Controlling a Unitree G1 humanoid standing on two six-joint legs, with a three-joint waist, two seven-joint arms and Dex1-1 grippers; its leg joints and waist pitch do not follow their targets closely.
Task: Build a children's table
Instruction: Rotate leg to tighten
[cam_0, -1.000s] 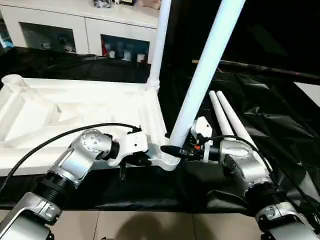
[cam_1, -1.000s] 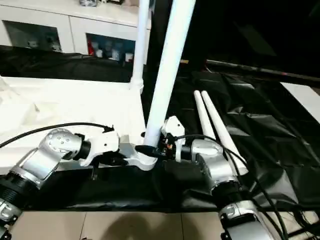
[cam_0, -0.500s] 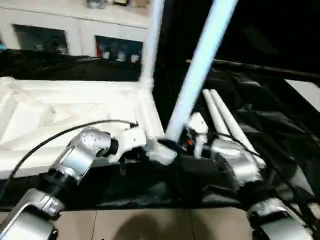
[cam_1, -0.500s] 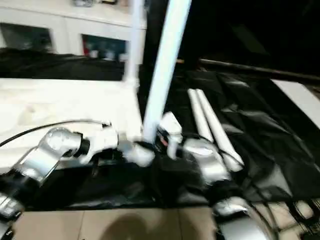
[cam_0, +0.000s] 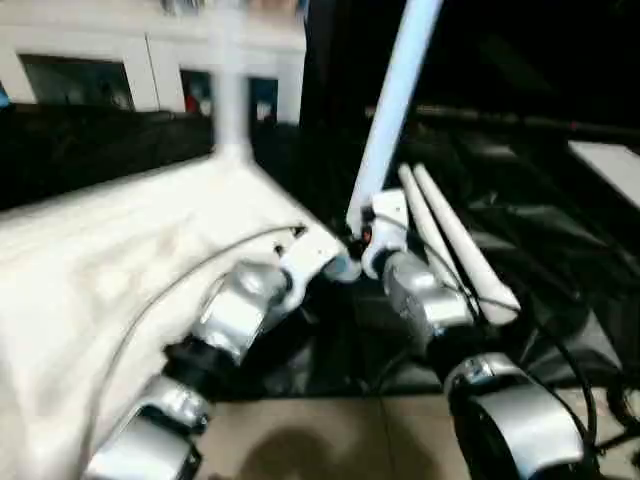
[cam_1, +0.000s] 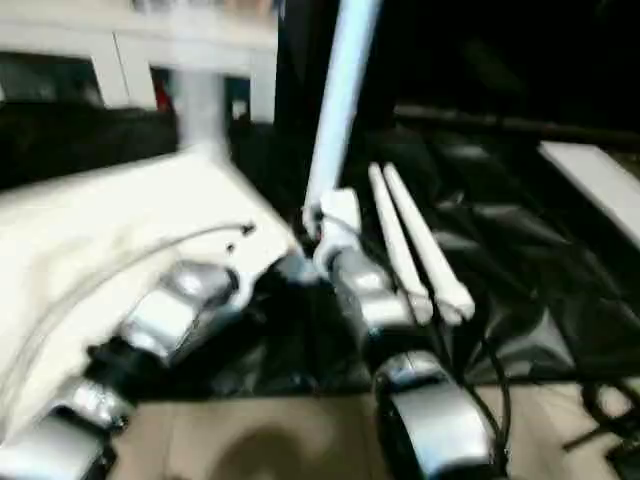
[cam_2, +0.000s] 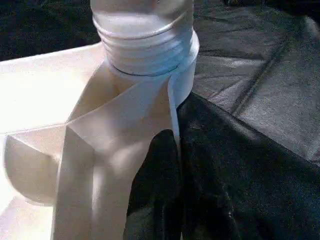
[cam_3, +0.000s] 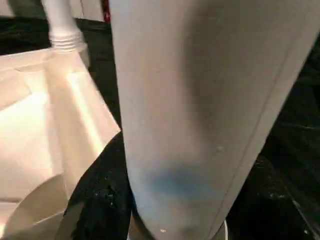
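- The white plastic square tabletop (cam_0: 120, 250) of the children's table lies upside down on the black-draped counter (cam_0: 560, 250), its ribbed underside facing up
- A white tapered tube leg (cam_0: 392, 100) stands in the tabletop's near corner socket (cam_2: 145, 95), leaning slightly; its ridged end sits in the socket rim
- A second white tube leg (cam_0: 228, 90) stands upright in the far corner socket
- Two more white tube legs (cam_0: 455, 235) lie side by side on the black cloth, just beside the robot's right arm
- The left gripper (cam_2: 167, 165) is closed narrow, its black fingers (cam_2: 157, 185) pressed against the outer wall of the near corner socket, where white plastic meets black cloth
- The right gripper (cam_0: 362, 240) is held half wide around the bottom of the leaning leg, just above the socket; one black finger (cam_3: 100, 200) shows beside the tube
- A white cabinet with glass doors (cam_0: 110, 70) stands behind the counter
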